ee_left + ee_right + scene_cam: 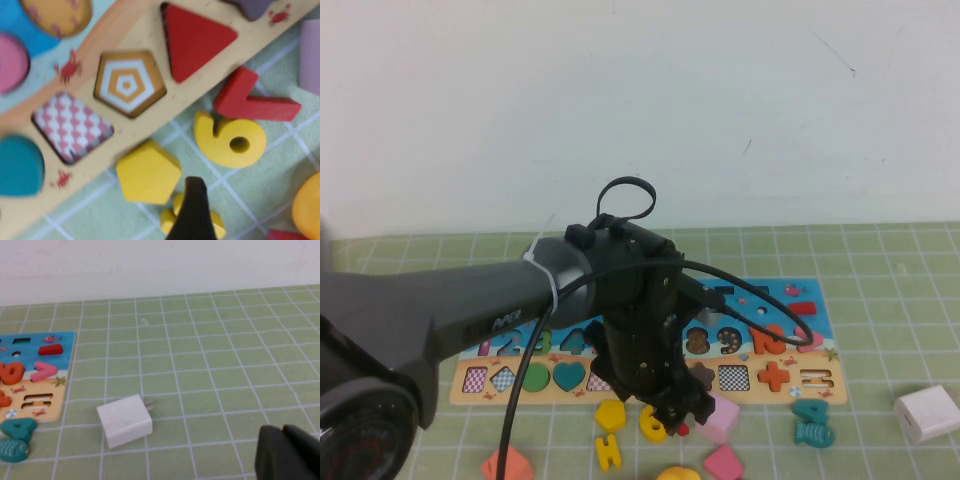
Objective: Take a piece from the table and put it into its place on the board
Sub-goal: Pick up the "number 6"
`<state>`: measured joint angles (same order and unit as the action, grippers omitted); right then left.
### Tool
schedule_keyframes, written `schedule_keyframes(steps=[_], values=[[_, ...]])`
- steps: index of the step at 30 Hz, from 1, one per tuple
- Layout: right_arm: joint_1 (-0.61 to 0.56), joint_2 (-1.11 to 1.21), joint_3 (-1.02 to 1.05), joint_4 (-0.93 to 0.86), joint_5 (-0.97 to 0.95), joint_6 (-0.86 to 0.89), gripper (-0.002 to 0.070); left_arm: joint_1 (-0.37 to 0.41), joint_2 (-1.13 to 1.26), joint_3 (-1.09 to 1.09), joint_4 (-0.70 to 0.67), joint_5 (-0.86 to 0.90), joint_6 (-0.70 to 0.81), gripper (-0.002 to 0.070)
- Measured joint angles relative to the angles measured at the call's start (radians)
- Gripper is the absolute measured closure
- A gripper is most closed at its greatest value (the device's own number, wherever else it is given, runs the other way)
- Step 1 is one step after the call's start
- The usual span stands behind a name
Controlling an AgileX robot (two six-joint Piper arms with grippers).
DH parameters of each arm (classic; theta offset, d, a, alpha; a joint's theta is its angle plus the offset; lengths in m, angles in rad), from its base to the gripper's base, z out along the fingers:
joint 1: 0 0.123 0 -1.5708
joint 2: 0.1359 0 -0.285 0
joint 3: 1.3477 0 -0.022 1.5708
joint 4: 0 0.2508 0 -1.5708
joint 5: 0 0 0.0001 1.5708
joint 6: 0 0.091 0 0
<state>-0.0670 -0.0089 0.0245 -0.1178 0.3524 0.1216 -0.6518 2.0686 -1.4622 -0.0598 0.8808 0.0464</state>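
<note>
**Six not yet picked up**

Your left hand point(675, 412) hangs low over the loose pieces, fingers spread, holding nothing. The yellow six point(231, 140) lies on the surface just beside the board point(145, 122), touching a red seven point(252, 100). Grasping and placing remain. Right hand point(289, 454) sits parked; it is shut and empty.
</note>
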Motion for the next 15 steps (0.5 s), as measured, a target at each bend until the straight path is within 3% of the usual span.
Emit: schedule_keyframes(steps=[15], values=[[0.000,0.000,0.000,0.000,0.000,0.000,0.0678,0.000,0.014,0.000,-0.032,0.018,-0.360,0.0187]])
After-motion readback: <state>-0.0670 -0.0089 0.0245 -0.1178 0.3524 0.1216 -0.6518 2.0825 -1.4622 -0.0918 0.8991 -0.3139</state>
